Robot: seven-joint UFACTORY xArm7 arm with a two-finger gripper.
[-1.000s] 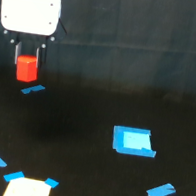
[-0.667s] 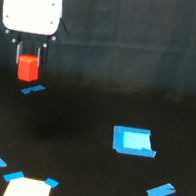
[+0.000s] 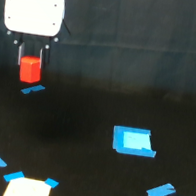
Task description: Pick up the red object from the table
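**A:** Where does the red block (image 3: 30,69) sit right now?

**B:** At about ten o'clock in the exterior view, between the two dark fingers (image 3: 19,54) of the hand (image 3: 30,66), which hangs under the white arm housing (image 3: 35,5). The hand is clenched on the block; both fingers flank its upper half and its lower half hangs out beneath them.

**A:** Is it off the bench (image 3: 93,115)?

**B:** I judge so. There is a dark gap between the block's underside and the small blue tape strip (image 3: 33,89) just below it, towards six o'clock from the block. From this single angle I can't be certain of the height.

**A:** So what does doing the lift well call for?

**B:** Keep the grasp firm and rise straight up, with no sideways swing. The block looks about as wide as the finger gap, so a jolt could twist it loose. Only its top seems to be pinched, which makes steadiness matter more.

**A:** Anything in the way?

**B:** Nothing nearby. The blue square patch (image 3: 133,141) lies towards four o'clock, well apart, and the pale rectangle with blue corners (image 3: 27,189) is down at seven o'clock by the frame's lower edge.
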